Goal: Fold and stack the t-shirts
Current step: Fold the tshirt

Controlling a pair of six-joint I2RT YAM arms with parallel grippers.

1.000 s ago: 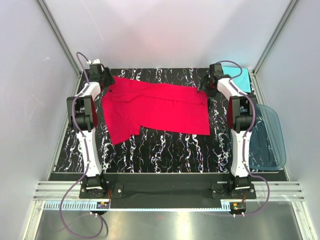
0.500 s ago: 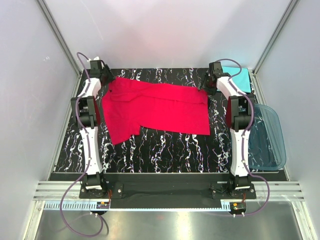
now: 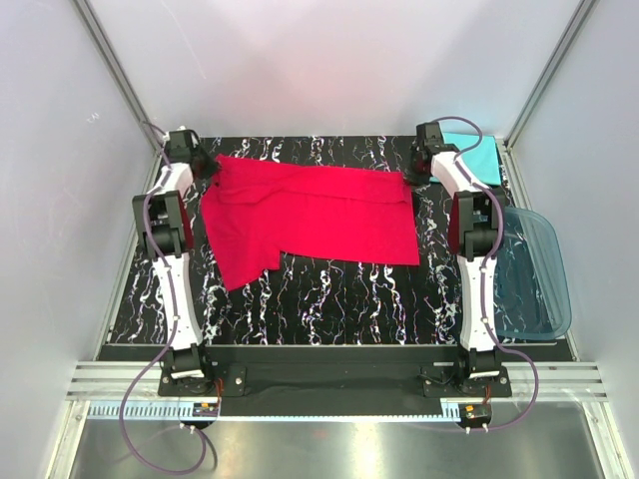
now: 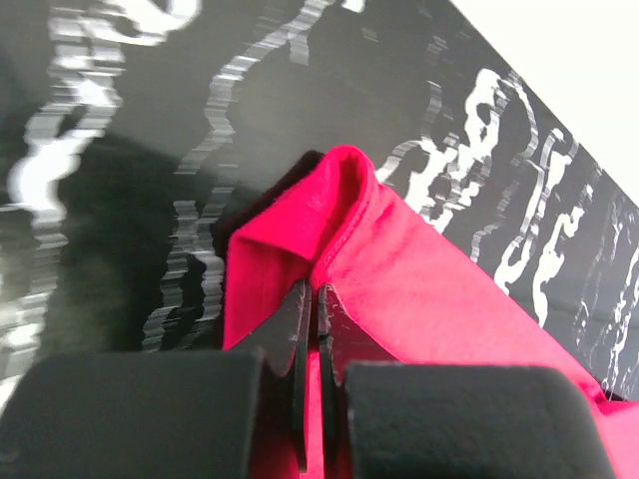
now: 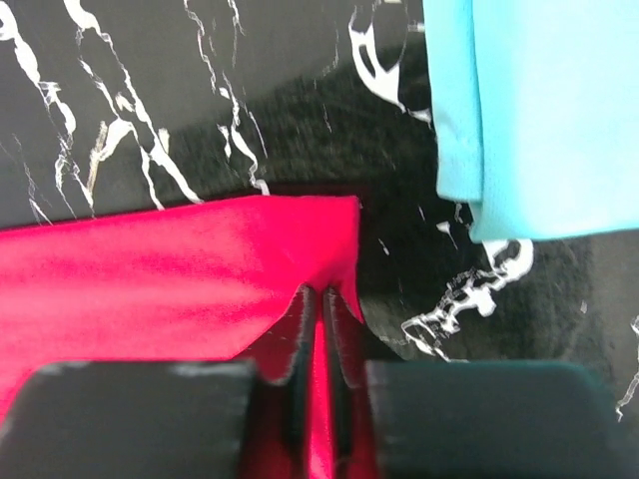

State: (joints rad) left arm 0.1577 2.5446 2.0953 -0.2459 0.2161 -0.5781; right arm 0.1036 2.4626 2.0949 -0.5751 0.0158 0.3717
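The red t-shirt [image 3: 310,215] lies spread across the black marbled table [image 3: 329,299]. At its far left corner my left gripper [image 3: 212,167] is shut on the cloth; the wrist view shows a fold of red t-shirt [image 4: 419,289] pinched between the closed fingers [image 4: 292,329]. My right gripper [image 3: 409,176] is shut on the far right corner, where red t-shirt fabric [image 5: 150,284] runs up between its fingers [image 5: 344,329]. The turquoise t-shirt [image 3: 477,155] lies folded at the back right corner, and its edge [image 5: 529,110] sits just beyond the right gripper.
A translucent blue plastic tub [image 3: 534,279] stands on the table's front right part beside the right arm. White enclosure walls close in the back and both sides. The table's near edge carries both arm bases.
Both grippers have closed on the red shirt's far corners. The left gripper has shifted slightly left and down, pulling that corner out.
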